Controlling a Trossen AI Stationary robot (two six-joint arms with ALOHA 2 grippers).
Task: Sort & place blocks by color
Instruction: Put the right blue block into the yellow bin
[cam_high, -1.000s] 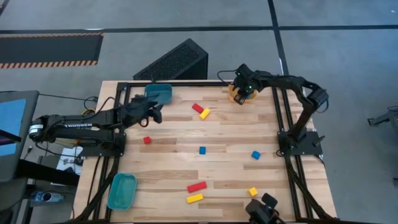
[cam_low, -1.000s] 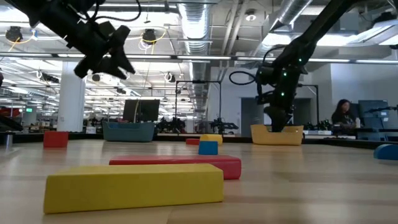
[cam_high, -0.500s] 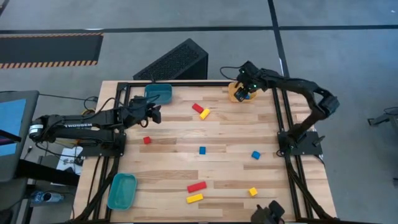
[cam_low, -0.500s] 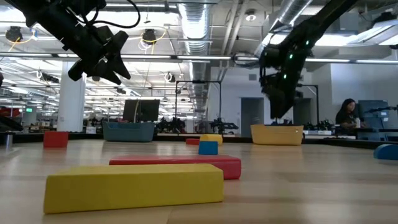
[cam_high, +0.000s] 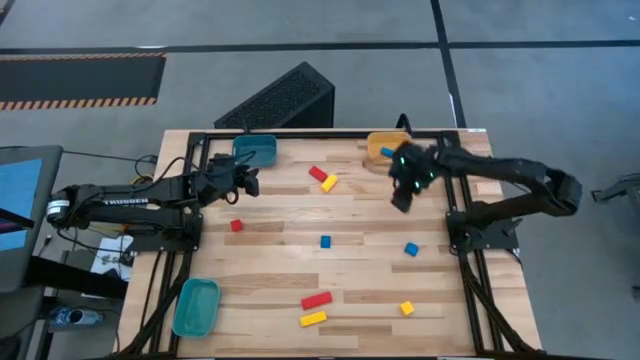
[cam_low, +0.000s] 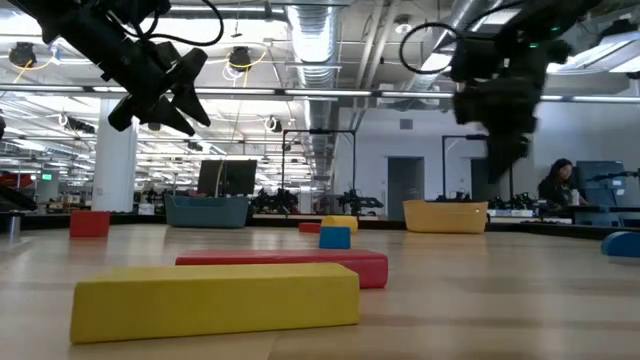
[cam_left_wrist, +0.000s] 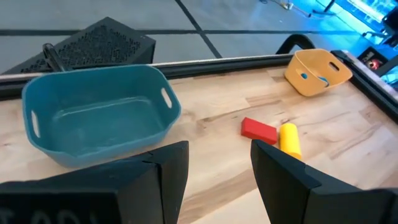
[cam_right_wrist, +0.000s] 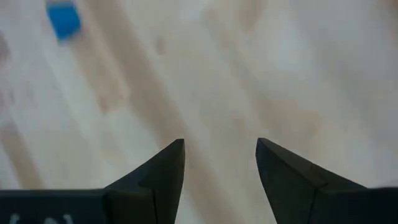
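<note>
Small blocks lie scattered on the wooden table. A red bar (cam_high: 317, 174) and a yellow block (cam_high: 329, 184) touch near the far edge. There are also a red cube (cam_high: 236, 225), two blue cubes (cam_high: 325, 241) (cam_high: 411, 249), a red bar (cam_high: 316, 299), a yellow bar (cam_high: 313, 318) and a yellow cube (cam_high: 406, 308). My left gripper (cam_high: 254, 182) hovers open, just near of the far teal bin (cam_high: 255, 151). My right gripper (cam_high: 400, 199) hangs open over bare wood, near of the orange bin (cam_high: 384, 147). Its wrist view shows a blue cube (cam_right_wrist: 63, 20) ahead.
A second teal bin (cam_high: 196, 306) sits at the near left corner. Something blue (cam_high: 388, 152) shows inside the orange bin. A black frame (cam_high: 300, 132) runs along the table's far and side edges. A dark perforated box (cam_high: 280, 100) stands beyond the far edge. Bare wood lies mid-table.
My right gripper has swung away from above the orange bin, toward the near edge and out over the bare wood, with its arm stretching out across the table. The blocks on the table and the bins have stayed in place.
</note>
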